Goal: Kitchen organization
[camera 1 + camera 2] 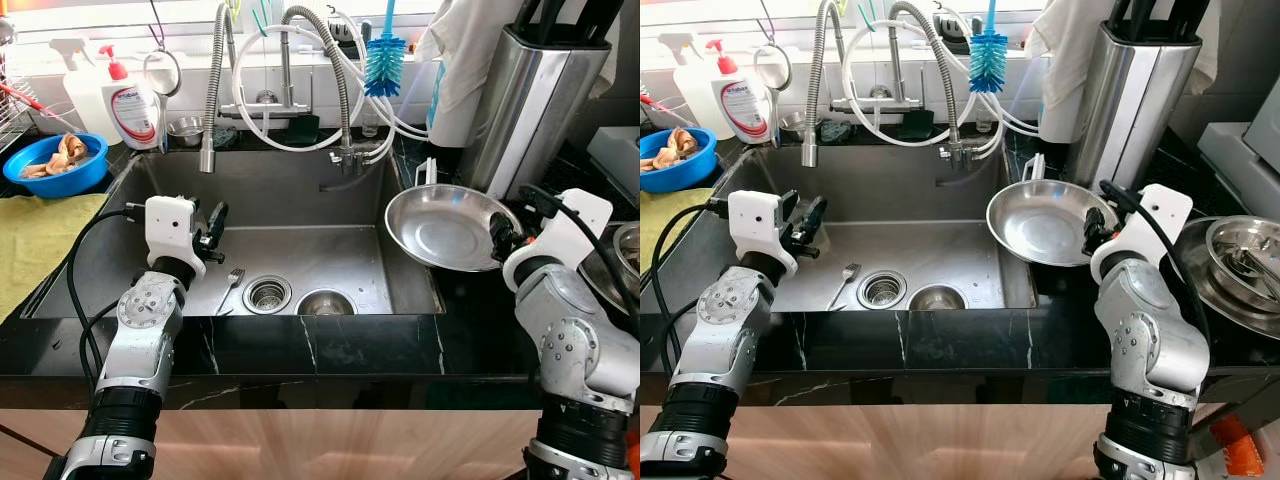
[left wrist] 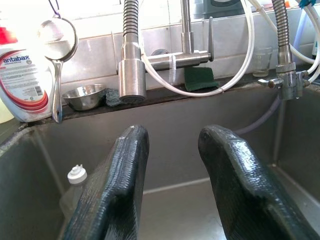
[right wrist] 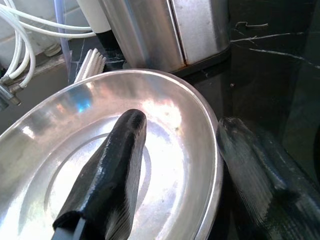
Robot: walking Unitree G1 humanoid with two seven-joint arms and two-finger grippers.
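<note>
I judge the tidying only partly done: a fork (image 1: 231, 281) lies on the sink (image 1: 330, 195) floor by the drain, untouched. My left pincer (image 1: 212, 228) hovers over the sink's left side, fingers spread and empty, forearm raised from the counter (image 1: 300, 345) edge. My right pincer (image 3: 175, 170) grips the steel plate by its rim, 1 finger inside, 1 outside, holding it tilted just above the sink's right edge.

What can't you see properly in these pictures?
- Blue bowl: right eye view's edge cuts it; contents unclear.
- Steel plate: right wrist view, one finger covers its middle.
- Clear bottle: left wrist view, a finger hides its body.
</note>
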